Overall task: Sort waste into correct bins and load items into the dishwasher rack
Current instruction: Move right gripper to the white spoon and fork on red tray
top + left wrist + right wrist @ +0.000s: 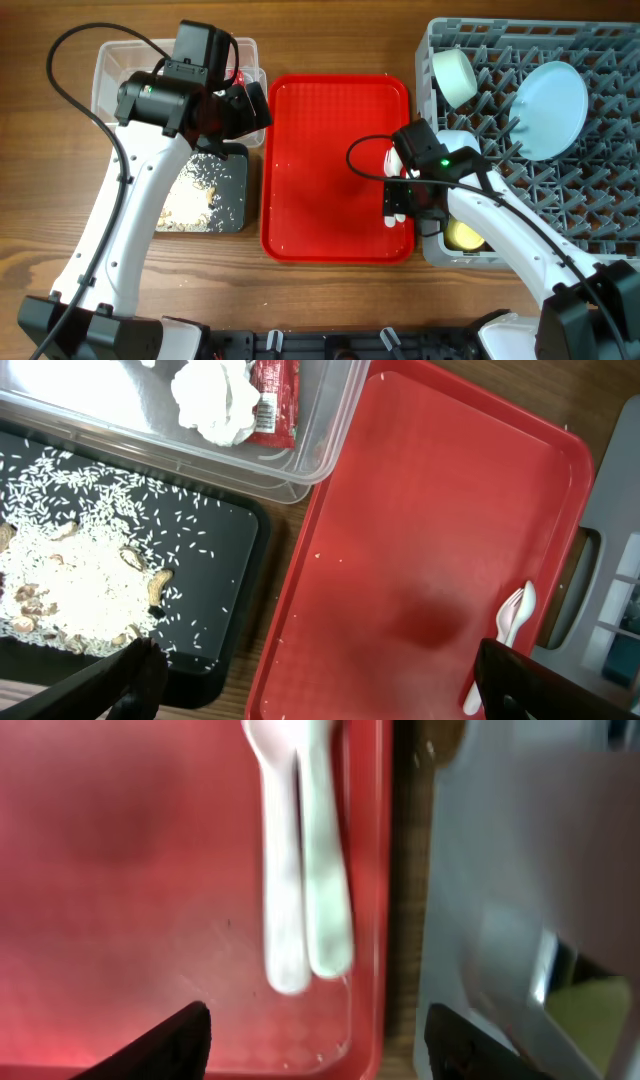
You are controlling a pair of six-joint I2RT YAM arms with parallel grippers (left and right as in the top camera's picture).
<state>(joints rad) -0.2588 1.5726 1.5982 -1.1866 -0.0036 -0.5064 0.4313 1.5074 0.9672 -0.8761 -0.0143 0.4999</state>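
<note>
"Looking over the wooden worktop (320, 290), what's laid out?"

"A red tray (320, 120) in the middle, nearly bare. Left of it, the clear tub (105, 70) with the crumpled tissue (215, 400) and red wrapper (272, 395) inside, and the black tray (238, 215) strewn with rice scraps (70, 580). Right of it, the grey rack (600, 215), holding a plate (548, 108), a pale bowl (455, 75) and a yellow cup (462, 237)."

"Any room to move?"

"Most of the red tray is open. The white fork and spoon lie side by side along its right rim, beside the rack."

"And the tools?"

"The right tool (315, 1040) hangs close over the tray, jaws partly spread and empty, the fork and spoon just ahead of its fingertips. The left tool (335, 690) gapes wide, empty, above the red tray's left rim."
</note>
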